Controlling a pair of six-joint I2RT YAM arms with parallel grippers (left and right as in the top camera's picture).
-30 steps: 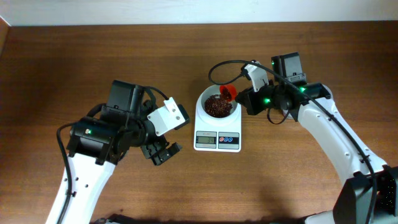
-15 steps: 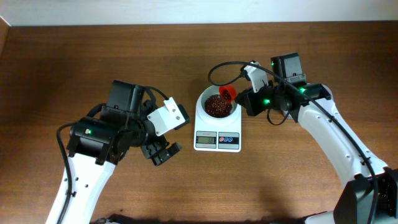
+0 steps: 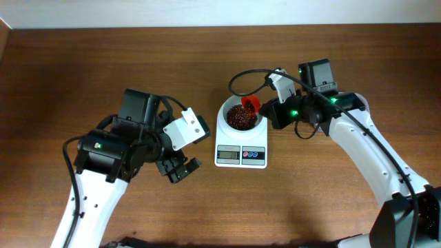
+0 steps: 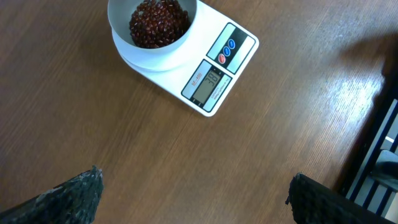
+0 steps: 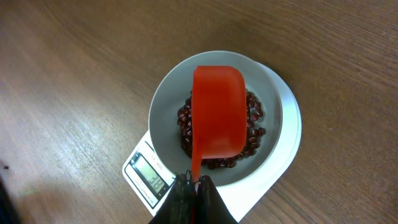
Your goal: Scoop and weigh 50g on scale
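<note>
On the left, our left gripper (image 3: 178, 168) hangs idle above the bare wooden table (image 3: 103, 62) with its fingers (image 4: 68, 198) spread wide and nothing between them. We judge it is parked there so that it does not crowd the weighing. Ahead of those fingers and off to the right lies the scale (image 4: 214, 74), flat on the wood with its display (image 4: 210, 81) turned toward this wrist, though we cannot read the digits with confidence. The white bowl (image 4: 118, 46) sits on the scale's platform with red beans (image 4: 158, 22) heaped inside. Further right, the red scoop (image 5: 217, 109) hangs directly over the bowl, just beyond the tips of our right gripper (image 5: 193, 186), whose fingers are pressed together on the scoop's thin handle. No beans show on its red face, so we judge it is tipped here so that anything it drops lands in the bowl and is weighed.
</note>
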